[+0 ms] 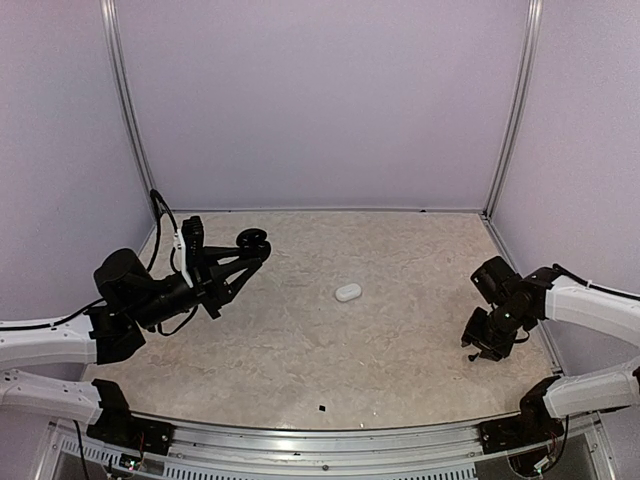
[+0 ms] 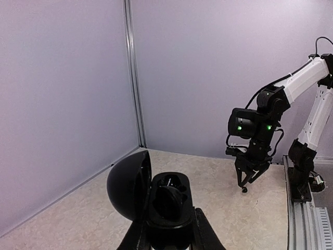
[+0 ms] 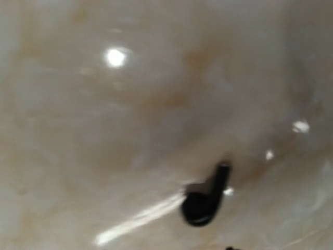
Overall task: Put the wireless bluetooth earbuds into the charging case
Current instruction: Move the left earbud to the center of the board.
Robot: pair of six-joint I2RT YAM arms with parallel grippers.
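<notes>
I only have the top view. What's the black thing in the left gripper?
Observer: The left wrist view shows an open black clamshell case clamped in the left gripper, with its lid hinged wide open.
Operator: What's under the right gripper?
Observer: The right wrist view shows a black stemmed earbud lying on the table. It's blurred.
Operator: Is it gripped?
Observer: No. In the left wrist view that gripper points down, tips close to the table, with a dark speck at them.
</notes>
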